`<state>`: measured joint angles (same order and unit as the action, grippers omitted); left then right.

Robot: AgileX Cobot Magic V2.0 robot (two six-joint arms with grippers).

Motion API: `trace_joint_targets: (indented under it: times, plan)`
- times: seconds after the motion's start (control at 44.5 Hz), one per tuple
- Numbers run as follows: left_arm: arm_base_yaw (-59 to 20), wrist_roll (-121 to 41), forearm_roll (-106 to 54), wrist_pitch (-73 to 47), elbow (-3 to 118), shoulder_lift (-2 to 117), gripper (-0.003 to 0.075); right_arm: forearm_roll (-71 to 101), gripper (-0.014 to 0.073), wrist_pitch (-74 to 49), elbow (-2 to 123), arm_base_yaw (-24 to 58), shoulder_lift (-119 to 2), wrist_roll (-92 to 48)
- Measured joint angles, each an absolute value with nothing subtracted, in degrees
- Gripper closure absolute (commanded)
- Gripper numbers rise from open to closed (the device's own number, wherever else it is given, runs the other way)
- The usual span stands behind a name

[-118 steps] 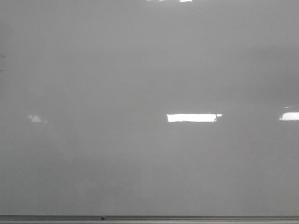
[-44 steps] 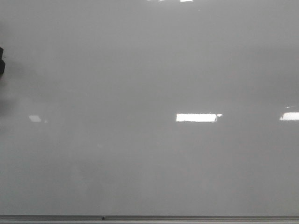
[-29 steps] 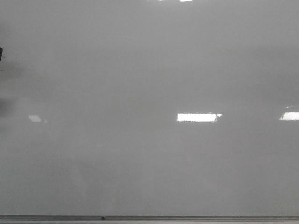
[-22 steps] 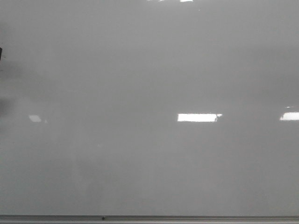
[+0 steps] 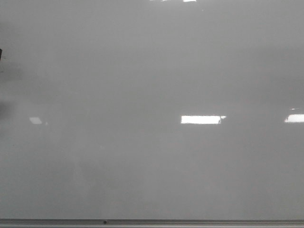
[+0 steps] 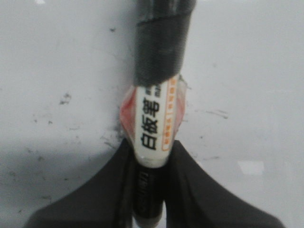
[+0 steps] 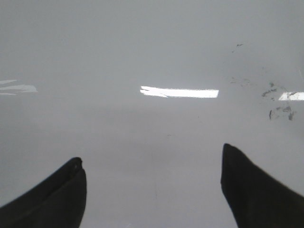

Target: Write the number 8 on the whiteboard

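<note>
The whiteboard [image 5: 152, 95] fills the front view, glossy pale grey and blank; no number 8 shows in any view. My left gripper [image 6: 151, 147] is shut on a whiteboard marker [image 6: 154, 118] with a white and red label and a black front end [image 6: 159, 47] that points at the board [image 6: 57, 57]. Whether the tip touches the board is hidden. My right gripper [image 7: 152, 154] is open and empty, facing the board [image 7: 152, 57]. In the front view only a dark sliver [image 5: 1, 53] shows at the left edge.
A thin grey metal edge [image 5: 190, 222] runs along the board's bottom. Bright light reflections [image 5: 202, 119] lie on the board. Faint old ink smudges [image 7: 280, 102] show in the right wrist view, and small specks [image 6: 64, 99] in the left wrist view.
The dark shape at the front view's left edge has stayed a thin sliver since a second ago. The bright reflection has shifted slightly right. The board stays blank.
</note>
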<state>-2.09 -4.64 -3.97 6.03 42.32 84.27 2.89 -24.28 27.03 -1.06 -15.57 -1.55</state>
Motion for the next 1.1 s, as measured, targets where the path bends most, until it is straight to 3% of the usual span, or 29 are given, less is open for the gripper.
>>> trace_joint_targets:
  times: [0.135, 0.36, 0.562, 0.809, 1.101]
  plan:
    - [-2.5, -4.6, -4.0, -1.1, 42.7, 80.2, 0.0722, 2.9, -0.0008, -24.3, 27.0, -1.1, -15.6, -1.6]
    - [-4.7, -4.9, -4.0, -27.6, 50.8, 74.4, 0.0722, 2.9, -0.0008, -26.2, 27.8, -0.7, -16.6, -1.6]
    - [-12.9, -14.6, -3.9, -50.2, 60.6, 74.9, 0.0722, 2.9, -0.0008, -31.9, 32.3, 3.7, -23.2, -1.9]
    - [-28.6, -36.6, -4.1, -59.9, 65.6, 75.0, 0.0722, 5.4, -0.0008, -40.2, 40.6, 16.4, -36.3, -9.6]
    - [-42.3, -46.4, -10.1, -66.3, 67.4, 75.0, 0.0739, 15.5, -0.0008, -50.8, 53.6, 30.6, -51.0, -25.9]
